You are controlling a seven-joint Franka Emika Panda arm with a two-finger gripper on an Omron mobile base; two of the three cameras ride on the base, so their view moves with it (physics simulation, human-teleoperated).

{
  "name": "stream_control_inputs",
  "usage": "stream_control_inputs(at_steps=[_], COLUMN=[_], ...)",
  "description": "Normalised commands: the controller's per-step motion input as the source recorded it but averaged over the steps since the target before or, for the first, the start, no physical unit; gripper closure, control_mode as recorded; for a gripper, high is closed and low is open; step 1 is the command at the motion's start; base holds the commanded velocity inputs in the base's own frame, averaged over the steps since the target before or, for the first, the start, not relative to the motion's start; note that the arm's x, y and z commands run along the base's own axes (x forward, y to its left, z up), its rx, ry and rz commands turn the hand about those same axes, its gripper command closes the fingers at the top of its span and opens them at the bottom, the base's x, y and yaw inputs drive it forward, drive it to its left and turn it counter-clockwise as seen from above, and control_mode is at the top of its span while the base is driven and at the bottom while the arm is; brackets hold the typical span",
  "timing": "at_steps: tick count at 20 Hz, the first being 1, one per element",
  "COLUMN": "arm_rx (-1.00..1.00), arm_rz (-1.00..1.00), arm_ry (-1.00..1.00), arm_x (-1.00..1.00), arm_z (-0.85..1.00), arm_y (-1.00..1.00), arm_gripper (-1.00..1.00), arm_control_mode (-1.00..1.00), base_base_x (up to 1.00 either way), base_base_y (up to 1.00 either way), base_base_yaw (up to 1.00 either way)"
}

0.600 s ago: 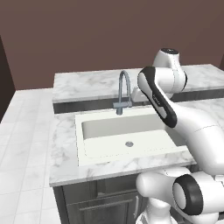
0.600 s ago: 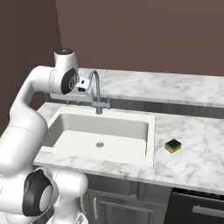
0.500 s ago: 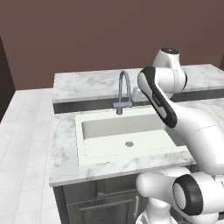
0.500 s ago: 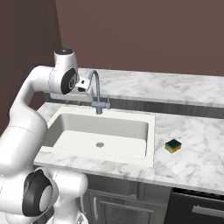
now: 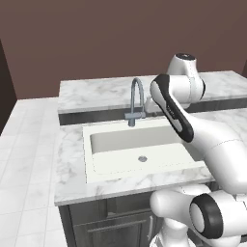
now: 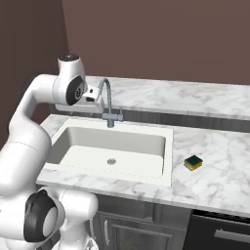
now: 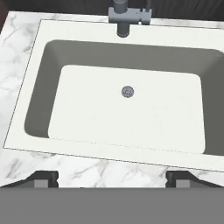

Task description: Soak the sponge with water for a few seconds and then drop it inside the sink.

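The sponge [image 6: 193,162], a small yellow block with a dark top, lies on the marble counter to the right of the sink [image 6: 168,146]. The sink is a white basin [image 7: 131,52] with a round grey drain [image 7: 127,91], and the left base view shows its rim [image 5: 89,154]. My gripper [image 7: 112,177] hangs high over the basin's near edge, looking down into it. Its fingertips [image 7: 43,177] stand far apart with nothing between them. In the right base view the hand [image 6: 92,101] is just left of the faucet. No water runs from the spout.
A grey gooseneck faucet [image 6: 108,105] stands at the back rim of the sink, close to my hand, and also appears as faucet [image 5: 136,102] and faucet [image 7: 127,17]. A raised marble ledge [image 6: 195,95] runs behind it. Marble counter [image 5: 70,164] surrounds the basin.
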Motion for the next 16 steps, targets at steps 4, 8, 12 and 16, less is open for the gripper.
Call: stream_control_inputs(at_steps=[4, 8, 12, 16], arm_rx=[-0.07, -0.06, -0.01, 0.0], arm_rz=[-0.03, -0.01, 0.0, 0.0], arm_ry=[-0.01, -0.04, -0.08, -0.07], arm_x=[0.0, 0.0, 0.0, 0.0], arm_z=[0.0, 0.0, 0.0, 0.0], arm_y=[0.05, 0.0, 0.0, -0.19], arm_gripper=[-1.0, -1.0, -1.0, -1.0], arm_control_mode=[-1.0, -1.0, -1.0, -1.0], base_base_x=[0.0, 0.0, 0.0, 0.0], base_base_y=[0.0, 0.0, 0.0, 0.0], base_base_yaw=[0.0, 0.0, 0.0, 0.0])
